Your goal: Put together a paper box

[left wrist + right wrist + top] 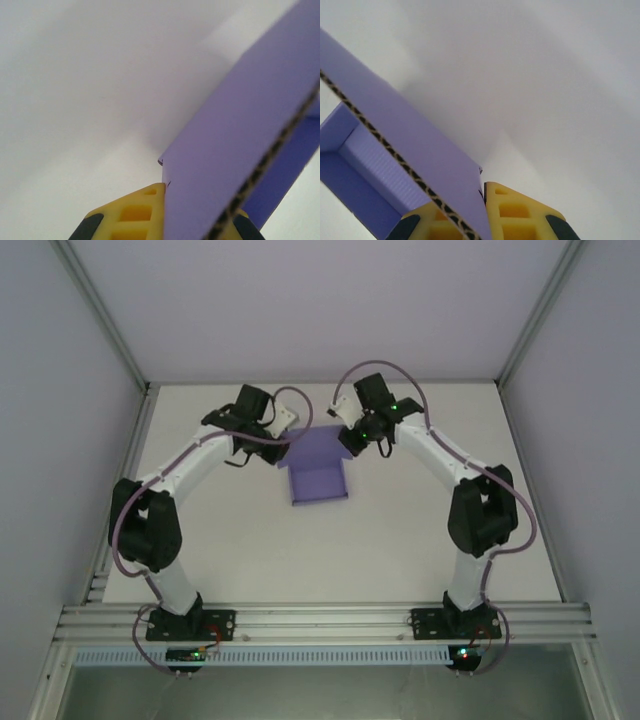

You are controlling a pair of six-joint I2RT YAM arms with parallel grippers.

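Left jaws: yellow fingers (132,215) on either side of box (235,135) wall, clamped on it.
Right jaws: clamped on the card from the opposite side.
Box: mid-surface (400,540), between both wrists, tray part open.
Why: probably holding rear flap up for folding.

The paper box (318,483) is plain lavender-purple card, its inner wall faintly ribbed; the cut edge shows a brown-and-black corrugated zigzag. The fingers (515,212) are yellow with black patches at the sides. The worktop (400,540) is plain white.
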